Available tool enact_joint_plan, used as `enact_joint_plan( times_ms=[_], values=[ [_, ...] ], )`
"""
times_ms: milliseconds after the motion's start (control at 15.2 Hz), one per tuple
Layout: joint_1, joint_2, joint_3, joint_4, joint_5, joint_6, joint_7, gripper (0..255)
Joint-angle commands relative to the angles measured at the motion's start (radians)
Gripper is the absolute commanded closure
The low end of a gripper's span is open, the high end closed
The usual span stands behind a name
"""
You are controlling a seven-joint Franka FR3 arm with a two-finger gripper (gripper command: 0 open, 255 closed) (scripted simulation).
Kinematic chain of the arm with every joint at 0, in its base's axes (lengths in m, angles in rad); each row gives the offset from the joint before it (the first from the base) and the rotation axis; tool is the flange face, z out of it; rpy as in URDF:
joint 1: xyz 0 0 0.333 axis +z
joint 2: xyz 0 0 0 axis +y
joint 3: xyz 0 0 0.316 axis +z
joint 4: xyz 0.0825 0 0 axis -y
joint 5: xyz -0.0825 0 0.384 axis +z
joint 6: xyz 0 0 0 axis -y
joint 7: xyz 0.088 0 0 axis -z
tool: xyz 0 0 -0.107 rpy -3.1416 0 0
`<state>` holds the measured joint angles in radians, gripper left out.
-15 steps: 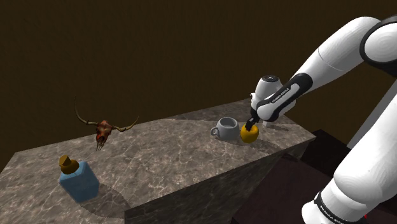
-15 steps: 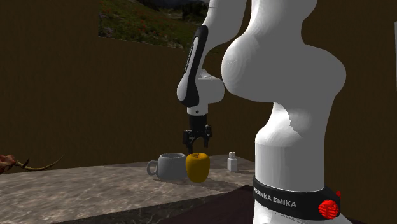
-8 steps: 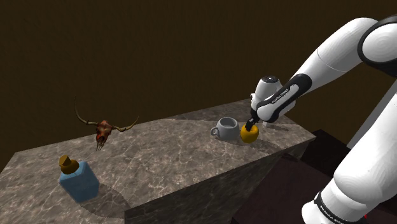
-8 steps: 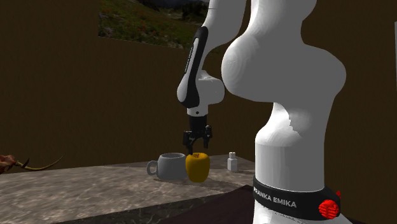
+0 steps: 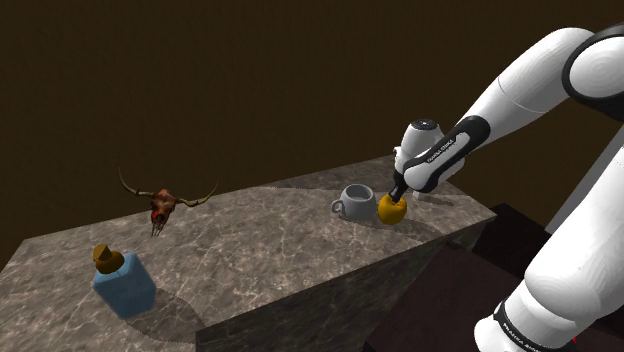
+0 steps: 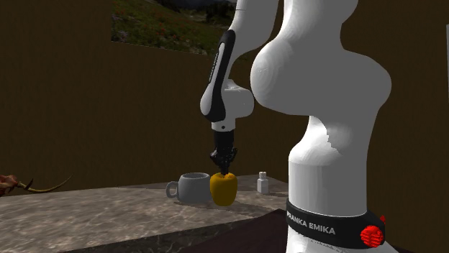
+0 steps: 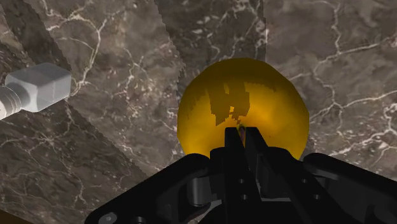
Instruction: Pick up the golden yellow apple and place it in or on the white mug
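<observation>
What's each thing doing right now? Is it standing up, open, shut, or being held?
gripper: jaws shut on the apple's top.
apple: upright on the table, pinched, not lifted.
mug: upright, mouth up, beside the apple.
blue bottle: standing, brown stopper in.
small white bottle: standing, capped.
horned skull: resting on the table.

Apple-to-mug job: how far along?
Done: pincer is down on the apple. In hand: it is shut at the apple's top, apparently gripping; the apple sits on the counter beside the mug. Left: lift, carry, set in mug.
</observation>
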<state>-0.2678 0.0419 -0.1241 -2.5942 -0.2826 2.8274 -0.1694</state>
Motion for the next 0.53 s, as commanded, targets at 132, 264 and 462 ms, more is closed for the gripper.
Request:
enact_joint_plan(
  times_ms=[132, 264, 462],
  values=[
    [0.000, -0.014, 0.001, 0.000, 0.006, -0.015, -0.006, 255],
    [0.001, -0.042, 0.003, 0.002, 0.017, -0.045, -0.017, 255],
    [0.004, -0.083, 0.005, 0.007, 0.032, -0.090, -0.032, 255]
  ],
)
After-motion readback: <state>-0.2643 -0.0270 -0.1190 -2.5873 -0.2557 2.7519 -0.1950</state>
